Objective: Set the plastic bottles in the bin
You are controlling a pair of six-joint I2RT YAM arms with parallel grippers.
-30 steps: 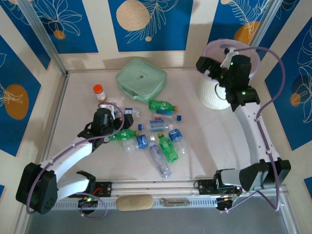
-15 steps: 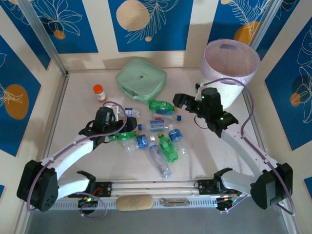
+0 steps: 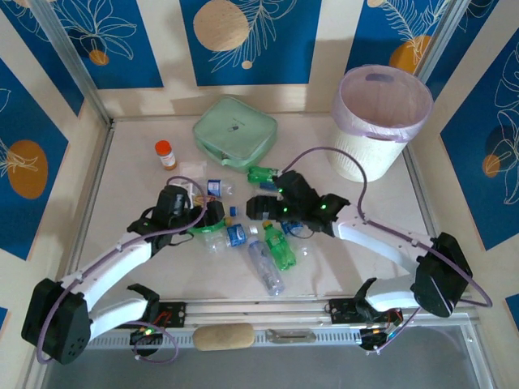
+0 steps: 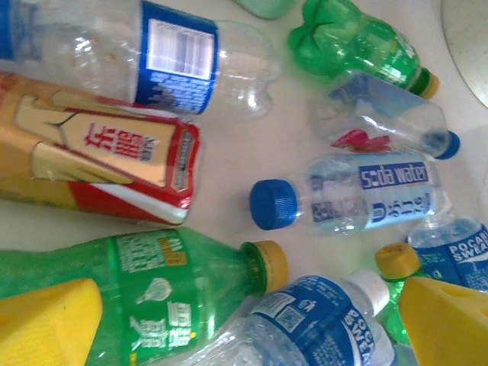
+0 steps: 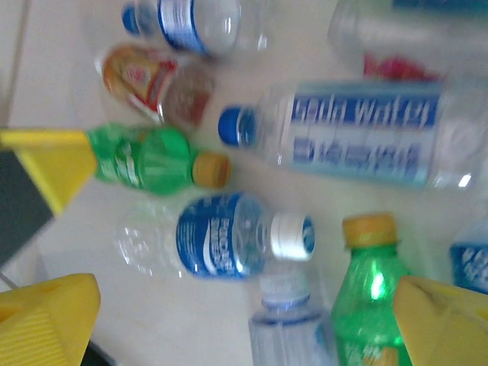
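Wide open and empty, the left gripper [image 3: 212,214] and the right gripper [image 3: 258,206] hovered over the plastic bottles [image 3: 280,247] heaped mid-table, likely each choosing one for the bin [image 3: 361,158] at two o'clock.

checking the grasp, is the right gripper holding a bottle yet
No, the right gripper hangs open above the plastic bottles, which lie loose below it with none clamped between its jaws.

Middle: plastic bottles [image 3: 280,247] packed close, only narrow gaps between.
Far right: bin [image 3: 357,158] mouth open, free from above.
Left strip: bare surface [image 3: 122,182], passable.
Far side: pouch [image 3: 235,130] blocks.
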